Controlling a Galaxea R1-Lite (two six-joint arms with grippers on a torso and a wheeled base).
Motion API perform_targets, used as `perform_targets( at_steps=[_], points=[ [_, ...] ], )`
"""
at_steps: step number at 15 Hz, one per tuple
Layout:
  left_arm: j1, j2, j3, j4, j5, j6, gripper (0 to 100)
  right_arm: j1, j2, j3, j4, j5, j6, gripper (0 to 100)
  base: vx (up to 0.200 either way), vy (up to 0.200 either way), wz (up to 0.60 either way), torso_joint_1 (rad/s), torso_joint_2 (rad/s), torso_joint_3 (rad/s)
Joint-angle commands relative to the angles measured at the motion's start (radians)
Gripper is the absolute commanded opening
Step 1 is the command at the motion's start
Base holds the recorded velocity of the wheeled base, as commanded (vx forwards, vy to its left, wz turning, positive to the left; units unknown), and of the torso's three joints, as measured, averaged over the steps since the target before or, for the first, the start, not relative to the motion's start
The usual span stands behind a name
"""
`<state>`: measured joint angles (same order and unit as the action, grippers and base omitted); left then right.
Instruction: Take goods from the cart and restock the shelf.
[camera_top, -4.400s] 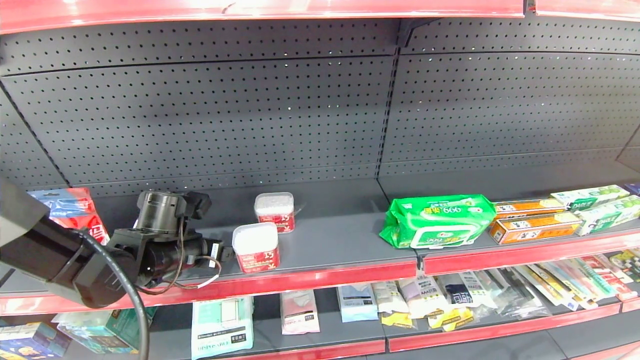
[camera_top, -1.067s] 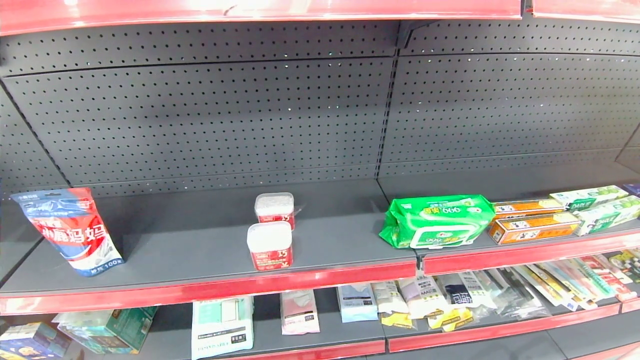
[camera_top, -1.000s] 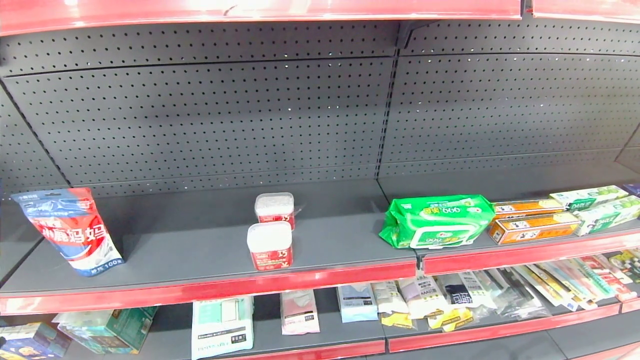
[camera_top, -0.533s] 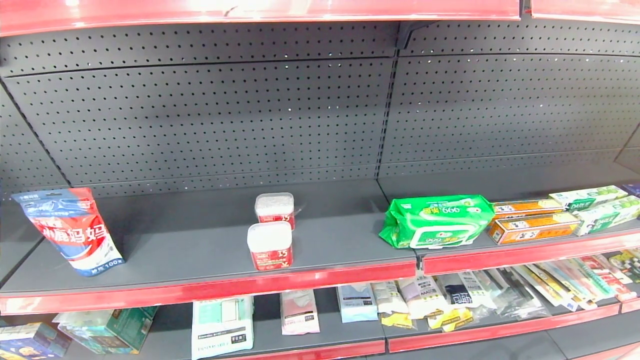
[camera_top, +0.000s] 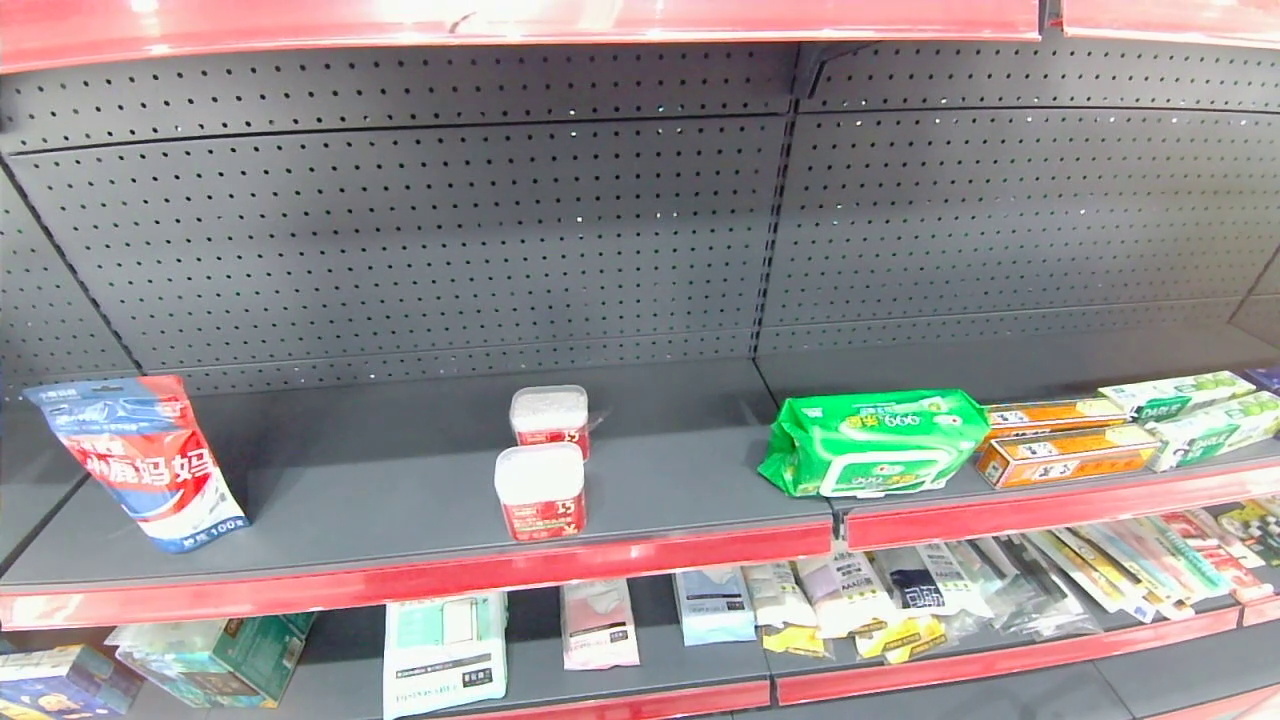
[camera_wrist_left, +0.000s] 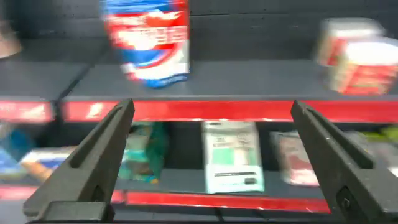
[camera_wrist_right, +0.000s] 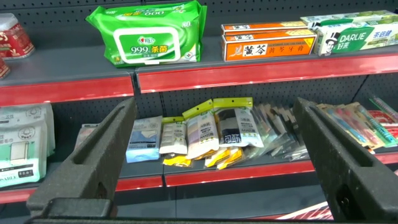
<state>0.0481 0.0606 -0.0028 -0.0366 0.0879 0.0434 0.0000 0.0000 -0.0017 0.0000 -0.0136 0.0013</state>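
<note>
A grey shelf (camera_top: 400, 500) with a red front edge holds a red and blue pouch (camera_top: 145, 462) standing at the left. Two white-lidded red tubs stand mid-shelf, one (camera_top: 540, 492) near the edge and one (camera_top: 548, 420) behind it. My left gripper (camera_wrist_left: 212, 107) is open and holds nothing; it hangs in front of the shelf's edge, with the pouch (camera_wrist_left: 148, 40) and tubs (camera_wrist_left: 357, 56) beyond it. My right gripper (camera_wrist_right: 216, 102) is open with nothing in it, in front of the green wipes pack (camera_wrist_right: 149, 34).
On the right shelf section lie the green wipes pack (camera_top: 875, 440), orange boxes (camera_top: 1065, 440) and toothpaste boxes (camera_top: 1190, 405). The lower shelf (camera_top: 660, 690) carries several hanging packets (camera_top: 850, 595) and a pale green pack (camera_top: 443, 650). Free shelf room lies between pouch and tubs.
The left arm, beside the front tub 4.4 s ago, has pulled back out of the head view. That tub now stands slightly further right. Nothing has shifted in the last second.
</note>
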Motion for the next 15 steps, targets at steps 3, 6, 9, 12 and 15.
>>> perform_targets(
  at_steps=[3,6,9,12,15],
  points=[
    [-0.047,-0.061,0.003,0.027,-0.145,0.015,100,0.0,0.002,0.0,0.0,0.0,0.0,100,0.0,0.0,0.0,0.0,0.0,0.0],
    [-0.047,-0.061,0.003,0.029,-0.094,-0.025,100,0.0,0.002,0.0,0.0,0.001,-0.001,100,0.0,0.0,0.2,0.002,0.0,0.001],
    [-0.047,-0.061,0.003,0.03,-0.092,-0.031,100,0.0,0.002,0.0,0.0,0.001,-0.003,100,0.0,0.0,0.6,0.002,0.0,0.004],
    [-0.047,-0.061,0.003,0.03,-0.092,-0.034,100,0.0,0.002,0.0,0.0,0.001,-0.001,100,0.0,0.0,0.6,0.01,0.0,0.002],
    [-0.047,-0.061,0.003,0.03,-0.091,-0.042,100,0.0,0.002,0.0,0.0,0.001,-0.001,100,0.0,0.0,0.0,0.0,0.0,0.0]
  ],
)
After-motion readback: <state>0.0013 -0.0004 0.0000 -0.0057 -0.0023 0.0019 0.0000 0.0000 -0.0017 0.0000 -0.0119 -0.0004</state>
